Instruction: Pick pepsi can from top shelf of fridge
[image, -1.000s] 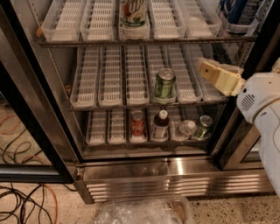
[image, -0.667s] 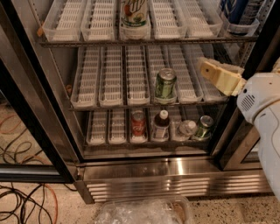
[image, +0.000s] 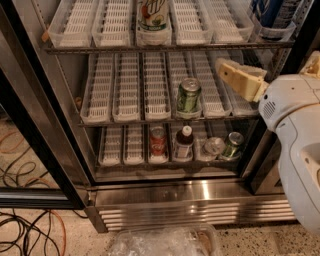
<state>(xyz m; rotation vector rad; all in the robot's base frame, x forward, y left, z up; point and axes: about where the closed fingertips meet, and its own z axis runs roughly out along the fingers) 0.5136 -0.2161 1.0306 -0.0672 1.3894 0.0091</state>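
Note:
The fridge (image: 190, 192) stands open in front of me. Its top shelf (image: 165, 47) carries long white slotted trays. At the far right end of that shelf stands a blue can (image: 272, 12), the pepsi can; only its lower body shows, as the picture's top edge cuts off the lid and logo. My gripper (image: 240, 79), cream-coloured on a white arm (image: 295, 135), hangs at the right in front of the middle rack. It is below and slightly left of the blue can and holds nothing that I can see.
A white-and-green can (image: 152, 15) stands mid top shelf. A green can (image: 188, 95) is on the middle rack. The lower rack holds a small red can (image: 158, 141), a dark bottle (image: 183, 144), a clear plastic bottle and a green can. The dark door frame (image: 35, 130), floor cables (image: 20, 225) and a plastic bag (image: 165, 242) lie below.

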